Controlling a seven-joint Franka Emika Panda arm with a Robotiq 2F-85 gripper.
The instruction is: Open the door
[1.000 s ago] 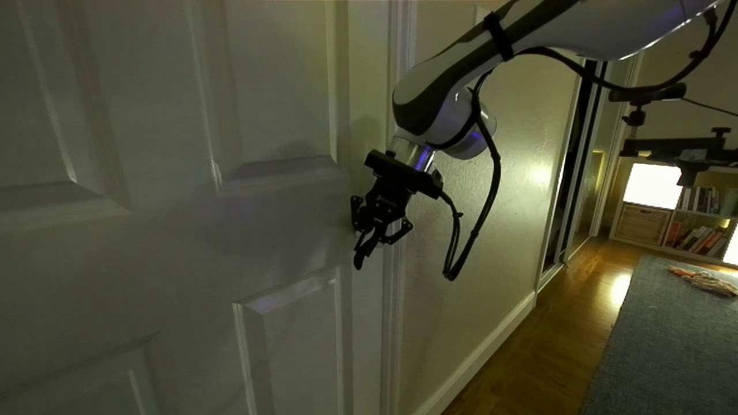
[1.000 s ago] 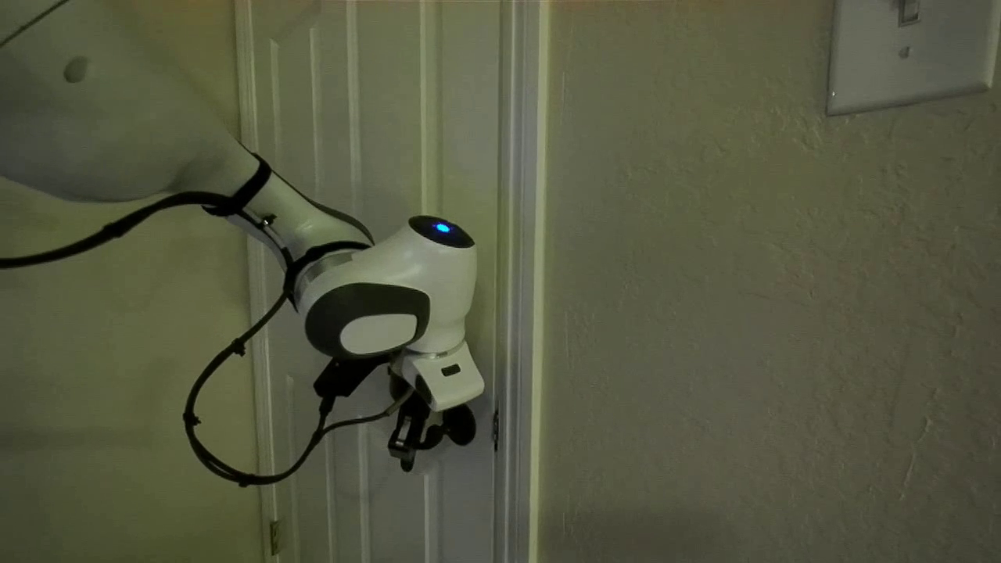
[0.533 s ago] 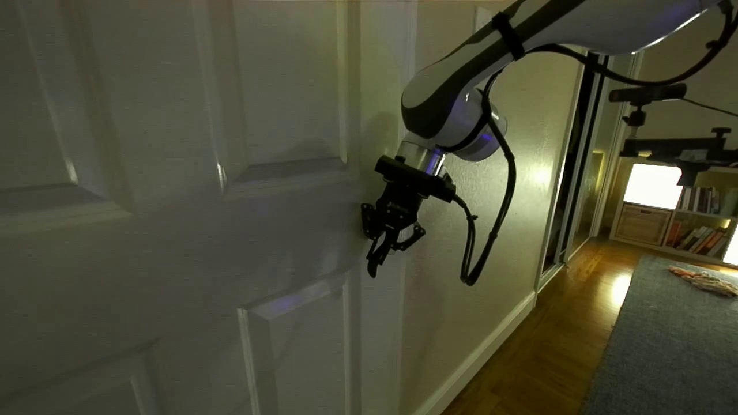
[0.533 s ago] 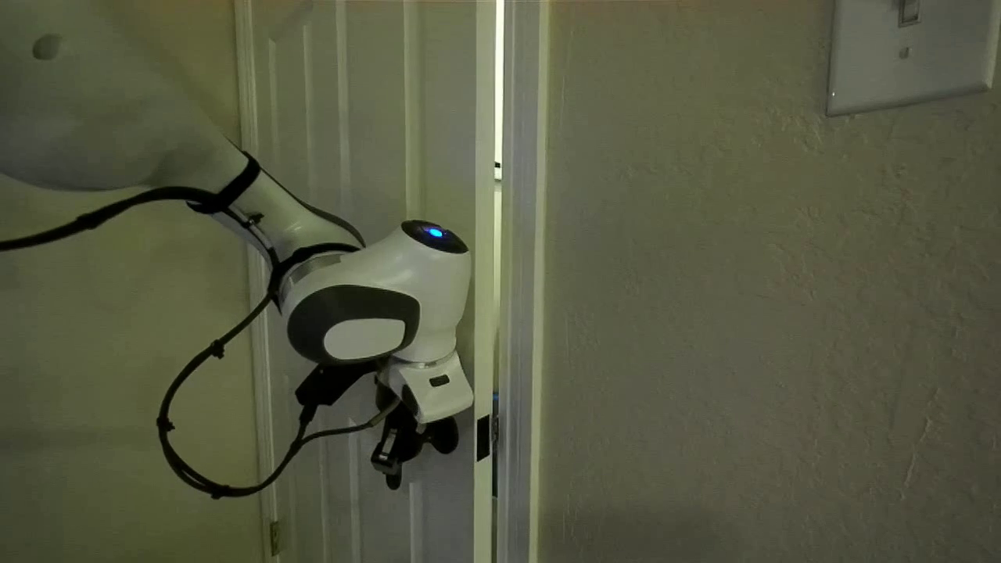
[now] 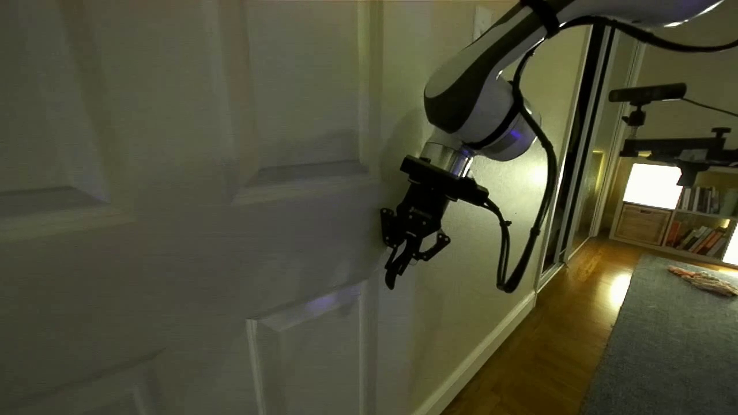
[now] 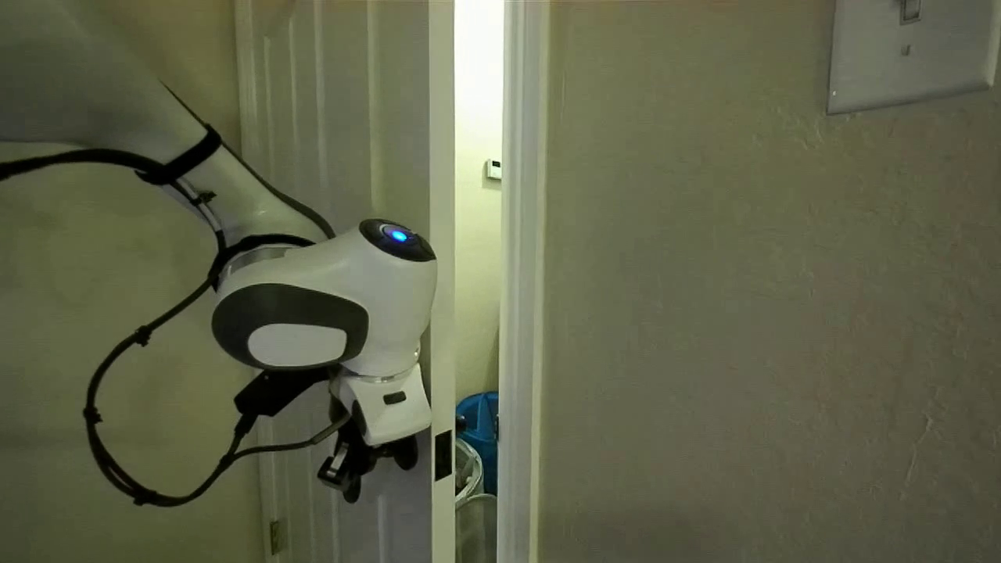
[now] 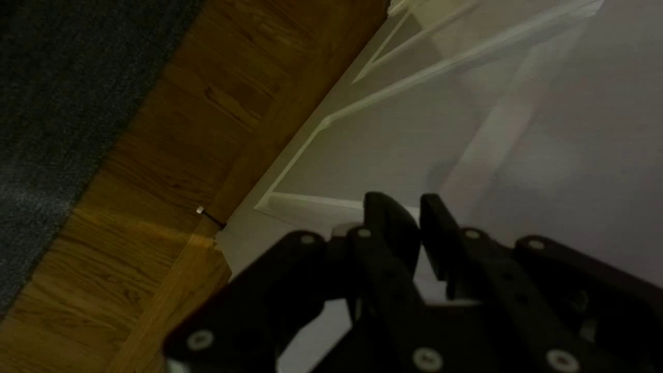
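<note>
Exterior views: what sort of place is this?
Probably a home; exact room unclear. Signs: a white panelled door, books on low shelves, a rug.

Grey rug (image 5: 663,340) on wooden floor (image 5: 533,360)

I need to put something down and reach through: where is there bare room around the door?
Wood floor lies bare between the wall and the grey rug. A hand should fit through the upper gap between the door and its frame. It's crowded lower in that gap, with bins beyond, and around the gripper, close to the door.
</note>
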